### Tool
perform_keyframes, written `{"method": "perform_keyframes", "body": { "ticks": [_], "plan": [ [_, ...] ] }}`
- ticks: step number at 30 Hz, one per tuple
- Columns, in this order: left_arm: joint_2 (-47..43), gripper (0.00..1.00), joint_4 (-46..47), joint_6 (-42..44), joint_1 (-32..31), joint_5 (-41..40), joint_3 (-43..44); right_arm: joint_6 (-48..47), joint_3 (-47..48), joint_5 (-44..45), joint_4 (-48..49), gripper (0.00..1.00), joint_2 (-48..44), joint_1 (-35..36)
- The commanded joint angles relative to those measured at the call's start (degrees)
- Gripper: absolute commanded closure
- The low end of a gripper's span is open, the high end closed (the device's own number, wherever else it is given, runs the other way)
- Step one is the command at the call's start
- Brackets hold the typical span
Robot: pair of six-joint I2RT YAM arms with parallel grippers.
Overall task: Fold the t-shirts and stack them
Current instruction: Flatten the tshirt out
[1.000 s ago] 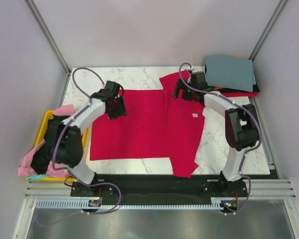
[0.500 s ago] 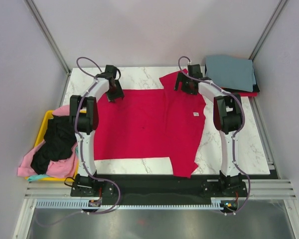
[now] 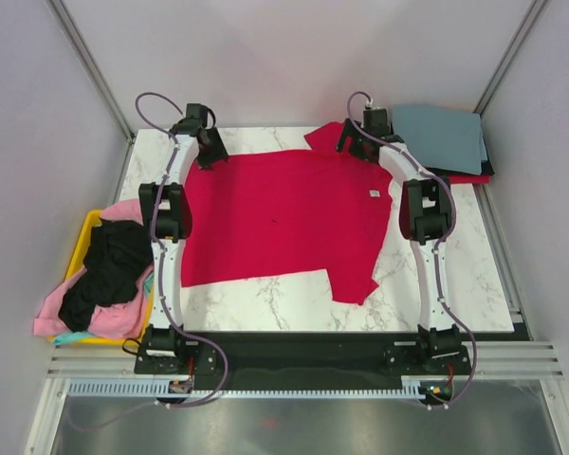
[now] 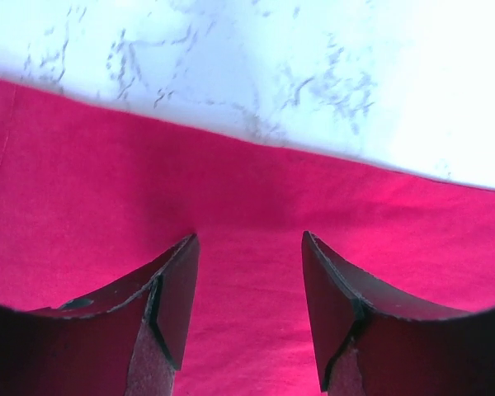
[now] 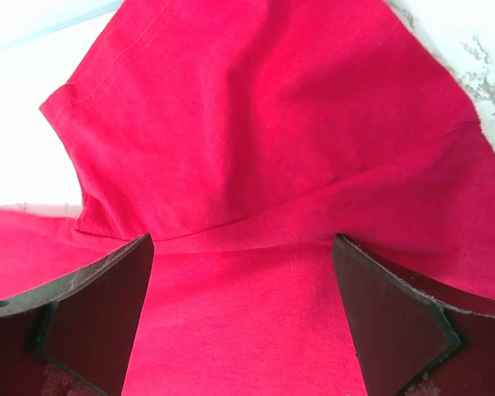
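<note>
In the near left a yellow bin (image 3: 87, 227) holds a heaped black t-shirt (image 3: 109, 265) and a pink t-shirt (image 3: 52, 313). The crimson t-shirt (image 3: 284, 213) lies spread flat across the middle of the counter (image 3: 266, 308). Over its far left edge hangs the left gripper (image 4: 247, 247), fingers parted and holding nothing. The right gripper (image 5: 243, 247) is spread wide above the far sleeve, likewise empty. A folded grey-blue t-shirt (image 3: 436, 137) sits in the far right corner.

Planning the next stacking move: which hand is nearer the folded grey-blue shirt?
Right. The right hand is close beside the grey-blue shirt, over a sleeve of the red shirt; the left hand is far off, at that shirt's other far corner.
</note>
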Motion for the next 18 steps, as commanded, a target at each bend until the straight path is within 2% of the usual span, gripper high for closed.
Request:
{"method": "perform_keyframes", "body": {
  "ticks": [1, 4, 5, 9, 11, 12, 13, 14, 15, 16, 17, 18],
  "plan": [
    [-0.7, 0.39, 0.8, 4.2, 0.2, 3.5, 5.4, 1.2, -0.7, -4.5, -3.9, 0.02, 0.8, -1.0],
    [-5.3, 0.38, 1.3, 5.0, -0.2, 4.3, 4.6, -2.1, -2.6, -7.9, -1.1, 0.02, -4.4, -0.1],
    [-9.8, 0.37, 1.4, 5.3, -0.9, 3.7, 2.9, -2.7, -4.3, -7.8, -0.6, 0.02, -6.3, 0.0],
    [-21.8, 0.35, 1.3, 6.3, -2.1, 3.4, -3.1, -3.1, -10.6, -6.9, 1.3, 0.02, -20.4, 0.1],
    [-27.5, 0.35, 0.6, 5.8, -2.2, 4.9, -10.0, -2.8, -18.3, -6.2, 1.2, 0.02, -26.5, 0.1],
    [-33.7, 0.35, 0.6, 5.2, -2.3, 5.1, -13.2, -2.2, -22.0, -4.8, 1.2, 0.02, -33.2, 0.0],
    [-36.8, 0.35, 0.6, 5.1, -2.5, 5.4, -16.6, -0.1, -30.6, -4.0, 1.2, 0.02, -36.7, 0.1],
    [-39.9, 0.36, 0.8, 5.0, -3.2, 5.1, -24.1, 1.4, -35.4, -3.1, 1.0, 0.02, -40.7, 0.1],
    [-46.0, 0.36, 0.8, 4.6, -3.6, 5.0, -27.9, 3.5, -40.4, 0.1, 0.7, 0.02, -48.5, 0.1],
    [-48.6, 0.37, 0.9, 4.6, -3.9, 5.2, -31.5, 5.7, -50.7, 1.5, 0.7, 0.02, -52.5, 0.4],
    [-51.6, 0.37, 1.1, 4.8, -4.7, 6.1, -38.6, 8.8, -56.0, 2.4, 0.7, 0.02, -56.5, 0.7],
    [-54.1, 0.37, 1.6, 4.9, -5.1, 6.1, -42.1, 10.0, -60.6, 4.8, 0.7, 0.02, -64.2, 1.6]
  ]
}}
